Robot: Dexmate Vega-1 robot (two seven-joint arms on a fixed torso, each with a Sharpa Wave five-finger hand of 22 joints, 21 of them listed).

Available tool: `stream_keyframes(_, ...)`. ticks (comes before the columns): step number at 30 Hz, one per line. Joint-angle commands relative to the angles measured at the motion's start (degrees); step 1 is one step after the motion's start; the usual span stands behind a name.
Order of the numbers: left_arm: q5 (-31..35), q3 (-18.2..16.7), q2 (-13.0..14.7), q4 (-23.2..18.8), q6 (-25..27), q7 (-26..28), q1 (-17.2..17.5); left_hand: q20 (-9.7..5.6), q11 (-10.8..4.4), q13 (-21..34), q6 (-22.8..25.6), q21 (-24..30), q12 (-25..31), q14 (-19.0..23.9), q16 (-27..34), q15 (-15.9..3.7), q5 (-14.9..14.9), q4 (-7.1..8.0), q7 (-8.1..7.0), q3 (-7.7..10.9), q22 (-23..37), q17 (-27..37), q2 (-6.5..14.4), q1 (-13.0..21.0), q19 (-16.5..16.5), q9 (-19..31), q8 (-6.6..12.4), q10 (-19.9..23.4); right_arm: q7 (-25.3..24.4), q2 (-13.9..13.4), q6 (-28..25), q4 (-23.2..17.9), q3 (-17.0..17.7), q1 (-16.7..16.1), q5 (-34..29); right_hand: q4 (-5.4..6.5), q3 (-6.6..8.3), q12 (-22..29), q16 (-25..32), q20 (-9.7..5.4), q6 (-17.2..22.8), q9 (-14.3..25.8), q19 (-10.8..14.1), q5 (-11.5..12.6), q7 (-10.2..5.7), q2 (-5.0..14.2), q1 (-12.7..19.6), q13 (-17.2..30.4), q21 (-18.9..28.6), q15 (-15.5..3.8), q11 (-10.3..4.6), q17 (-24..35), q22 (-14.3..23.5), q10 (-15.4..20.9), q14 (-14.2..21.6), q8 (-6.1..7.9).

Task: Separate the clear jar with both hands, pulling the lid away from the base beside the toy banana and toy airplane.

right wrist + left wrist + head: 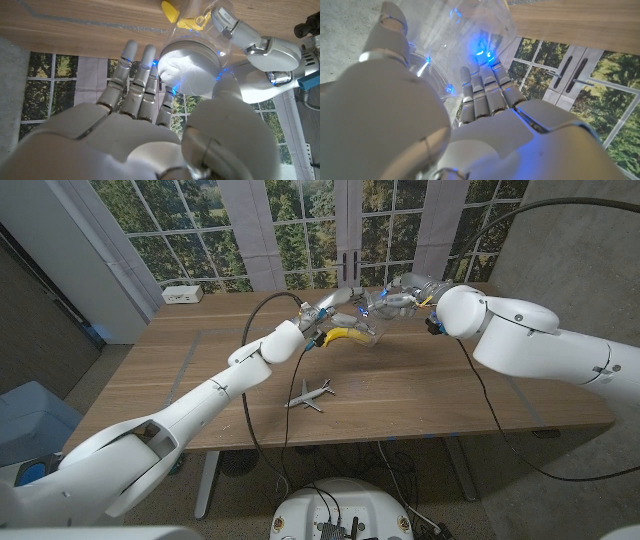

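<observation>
The clear jar [364, 320] is held above the table [420, 385] in the upper middle of the head view, just above the toy banana [343, 336], with the toy airplane [310, 394] nearer the frame's centre. The left hand [325, 315] wraps its base while the right hand [398, 302] closes around the lid [192, 65]. The parting step looks underway, lid seemingly still on; next calls for a firm opposite pull.

right hand [150, 120] grips white lid [190, 67] of clear jar [200, 30]; toy banana [187, 20] behind.

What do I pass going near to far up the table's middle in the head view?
Toy airplane → toy banana → clear jar held up between left hand and right hand.
</observation>
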Motion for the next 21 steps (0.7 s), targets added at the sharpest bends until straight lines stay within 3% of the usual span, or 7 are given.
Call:
stream_keyframes(1,-8.9,-0.6,-0.7,2.3,0.1,-7.5,-1.8,-1.26,-17.54,4.0,23.6,0.5,0.3,4.8,0.2,-14.52,0.3,3.61,-11.76,3.45,0.1,0.2,12.3,12.1,0.1,0.4,0.61,26.6,1.2,-1.7,7.2,1.8,-0.1,-4.0,-9.2,-1.26,3.79,0.7,-0.1,-1.62,4.4,0.6,0.4,0.8,-2.04,5.92,10.1,0.2,1.0,-4.34,-3.73,0.6,0.2,4.4,0.6,2.11)
stream_keyframes(5,-9.9,-0.4,-0.7,2.7,0.6,-8.9,-2.4,-1.23,-17.53,4.0,23.6,0.6,0.1,4.8,0.2,-14.52,0.4,3.62,-11.79,3.42,0.1,0.3,12.3,12.1,0.2,0.5,0.62,26.6,1.7,-3.6,13.6,2.7,3.9,-7.8,-10.1,-0.95,5.57,1.0,0.2,-2.67,9.4,1.1,-0.7,1.0,-2.56,6.52,14.0,0.1,1.8,-5.29,-4.32,1.3,0.3,5.8,1.0,4.68)
stream_keyframes(10,-11.4,-0.2,-1.0,3.6,0.8,-10.8,-3.2,-1.19,-17.5,4.0,23.6,0.7,0.0,4.9,0.2,-14.52,0.4,3.64,-11.64,3.39,0.1,0.4,12.3,12.1,0.2,0.6,0.59,26.7,4.5,-5.9,21.5,4.1,7.7,-11.5,-13.1,-1.13,8.14,-1.1,-1.7,-5.54,10.3,0.9,-4.5,1.4,-3.89,7.04,19.4,-0.5,1.8,-7.17,-5.51,1.3,0.3,2.6,-2.3,5.26)
stream_keyframes(12,-11.6,-0.1,-1.0,3.8,0.9,-11.1,-3.4,-1.19,-17.49,4.0,23.6,0.8,-0.1,4.9,0.1,-14.52,0.4,3.64,-11.67,3.38,0.1,0.4,12.3,12.1,0.2,0.6,0.57,26.7,5.5,-6.4,23.2,4.3,8.9,-13.0,-15.1,-1.34,9.29,-2.1,-1.9,-6.98,10.6,0.9,-6.5,1.5,-4.15,7.51,23.1,-0.7,1.9,-8.5,-7.16,1.9,0.2,1.4,-3.7,5.6)
stream_keyframes(14,-11.6,0.0,-1.1,4.1,1.0,-11.4,-3.6,-1.16,-17.5,4.1,23.5,0.8,-0.1,4.9,0.1,-14.52,0.5,3.63,-11.58,3.37,0.1,0.5,12.3,12.1,0.2,0.7,0.55,26.8,5.2,-6.9,25.3,4.3,11.1,-15.2,-15.8,-0.78,8.94,-2.7,-1.2,-8.36,13.0,2.0,-8.8,1.5,-4.09,8.11,29.8,-0.3,3.6,-8.78,-9.65,2.0,0.0,2.2,-3.9,7.82)
stream_keyframes(16,-12.2,0.1,-1.4,4.4,1.1,-12.0,-3.9,-1.17,-17.5,4.1,23.6,0.9,-0.2,4.8,0.0,-14.52,0.5,3.63,-11.52,3.36,0.1,0.5,12.3,12.1,0.2,0.7,0.51,26.7,5.0,-7.2,26.6,4.1,12.9,-17.1,-17.1,-0.36,7.44,-2.9,-0.5,-9.5,16.1,3.1,-11.0,2.3,-3.91,8.52,34.0,0.7,5.8,-8.76,-10.53,1.7,-0.2,3.5,-3.5,10.48)
stream_keyframes(21,-12.6,0.3,-1.7,5.1,1.0,-12.5,-4.2,-1.07,-17.5,4.2,23.5,1.0,-0.4,4.8,0.0,-14.52,0.6,3.64,-11.54,3.34,0.1,0.5,12.3,12.1,0.2,0.8,0.46,26.8,2.9,-7.7,30.4,3.9,18.1,-22.4,-18.4,-0.44,5.48,-2.2,0.7,-11.62,27.2,4.9,-16.0,4.8,-0.44,9.4,40.3,1.6,9.8,-8.89,-11.01,1.1,-0.2,10.8,-2.9,17.17)
